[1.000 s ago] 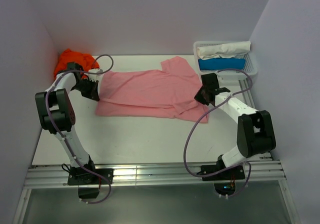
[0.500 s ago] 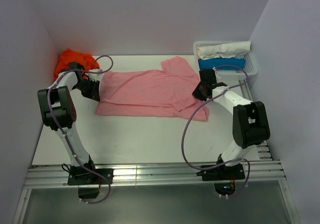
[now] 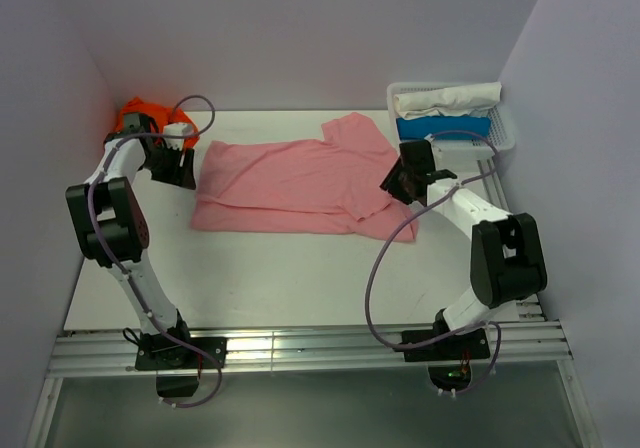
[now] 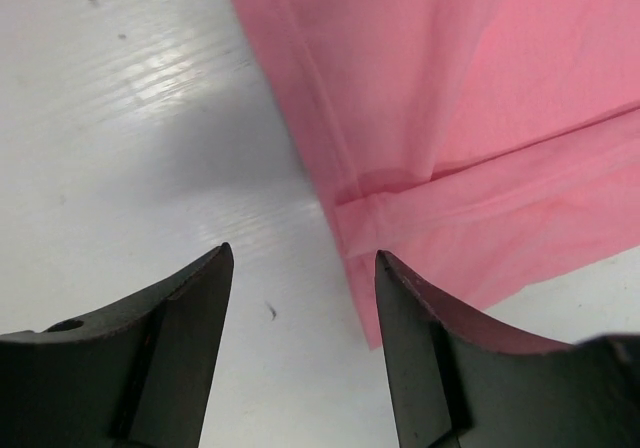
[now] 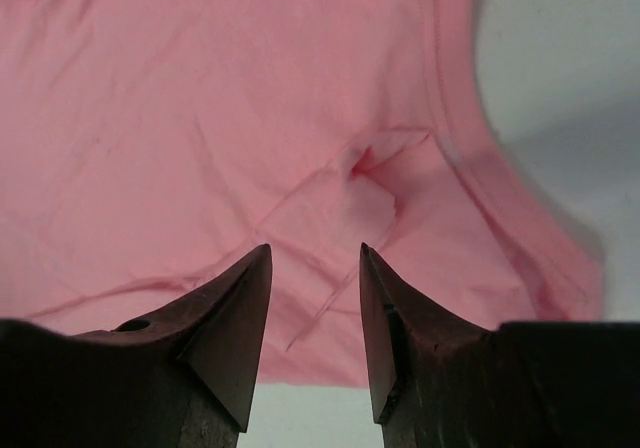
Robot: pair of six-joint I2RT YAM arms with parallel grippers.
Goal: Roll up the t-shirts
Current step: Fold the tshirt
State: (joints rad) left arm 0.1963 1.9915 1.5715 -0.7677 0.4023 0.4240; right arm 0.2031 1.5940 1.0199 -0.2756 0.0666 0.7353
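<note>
A light pink t-shirt [image 3: 300, 183] lies folded lengthwise across the table, one sleeve reaching toward the back. A bright orange t-shirt [image 3: 140, 116] is bunched in the far left corner. My left gripper [image 3: 186, 168] stands open just off the pink shirt's left end; in the left wrist view the left gripper [image 4: 303, 258] has bare table between its jaws and the pink t-shirt [image 4: 450, 118] hem beside the right finger. My right gripper [image 3: 393, 182] is open above the shirt's right end; in the right wrist view the right gripper [image 5: 315, 253] hangs over the creased pink t-shirt [image 5: 250, 138], holding nothing.
A white mesh basket [image 3: 505, 128] at the back right holds a rolled white cloth [image 3: 447, 99] and a rolled blue one [image 3: 442, 128]. Walls close in the table on the left, back and right. An aluminium rail [image 3: 300, 348] runs along the near edge.
Both grippers went from shut on the pink shirt's ends to open and let it go. The left gripper drew back to the left; the right one lifted slightly.
</note>
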